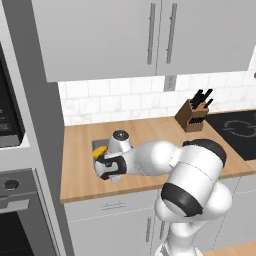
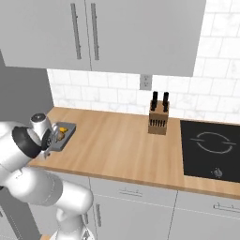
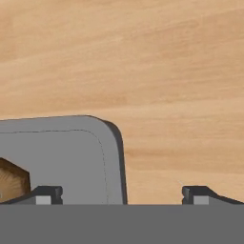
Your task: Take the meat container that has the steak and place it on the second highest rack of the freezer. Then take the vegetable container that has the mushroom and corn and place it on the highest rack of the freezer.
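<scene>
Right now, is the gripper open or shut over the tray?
Open. In the hand view the fingertips stand far apart, straddling the grey tray's rim, with nothing clamped between them. The gripper hangs above the wooden counter.

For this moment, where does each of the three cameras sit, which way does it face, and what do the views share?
Left base view: behind the arm's left, looking down over the wooden counter; white arm reaching to the grey container.
Right base view: behind its right, facing knife block and cooktop; arm at left.
Hand view: on the hand, looking down at the container's corner; gripper open, astride its rim.
All three share the counter and container.
</scene>
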You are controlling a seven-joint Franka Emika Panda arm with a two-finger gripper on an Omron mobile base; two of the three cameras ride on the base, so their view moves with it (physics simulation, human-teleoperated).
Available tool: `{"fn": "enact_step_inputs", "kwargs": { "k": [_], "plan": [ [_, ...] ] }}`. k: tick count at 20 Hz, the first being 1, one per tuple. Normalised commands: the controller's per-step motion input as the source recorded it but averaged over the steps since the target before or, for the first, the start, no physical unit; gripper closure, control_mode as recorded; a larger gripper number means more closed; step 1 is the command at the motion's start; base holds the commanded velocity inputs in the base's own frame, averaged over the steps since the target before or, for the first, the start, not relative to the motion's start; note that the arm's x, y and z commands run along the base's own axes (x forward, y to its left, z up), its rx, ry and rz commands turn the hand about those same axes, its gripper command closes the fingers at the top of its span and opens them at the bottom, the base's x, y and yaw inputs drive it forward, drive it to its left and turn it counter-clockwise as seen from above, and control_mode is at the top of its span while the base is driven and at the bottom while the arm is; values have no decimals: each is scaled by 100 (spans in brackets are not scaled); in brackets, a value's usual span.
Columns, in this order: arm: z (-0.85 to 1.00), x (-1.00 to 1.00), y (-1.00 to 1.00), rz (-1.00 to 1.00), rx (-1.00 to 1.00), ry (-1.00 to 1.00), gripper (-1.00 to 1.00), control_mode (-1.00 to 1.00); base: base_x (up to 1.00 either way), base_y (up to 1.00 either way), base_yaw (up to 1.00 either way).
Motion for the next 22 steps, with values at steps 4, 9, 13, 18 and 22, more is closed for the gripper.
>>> {"fn": "enact_step_inputs", "kwargs": {
  "k": [4, 9, 13, 18, 22],
  "plan": [
    [-26, 18, 0, 0, 0, 0, -100, -100, 0, 0, 0],
    [-23, 16, 1, 0, 0, 1, -100, -100, 0, 0, 0],
    [-19, 6, 1, 0, 0, 1, -100, -100, 0, 0, 0],
    [-2, 0, 0, 0, 0, 0, -100, -100, 0, 0, 0],
    [0, 0, 0, 0, 0, 0, -100, -100, 0, 0, 0]
  ]
}}
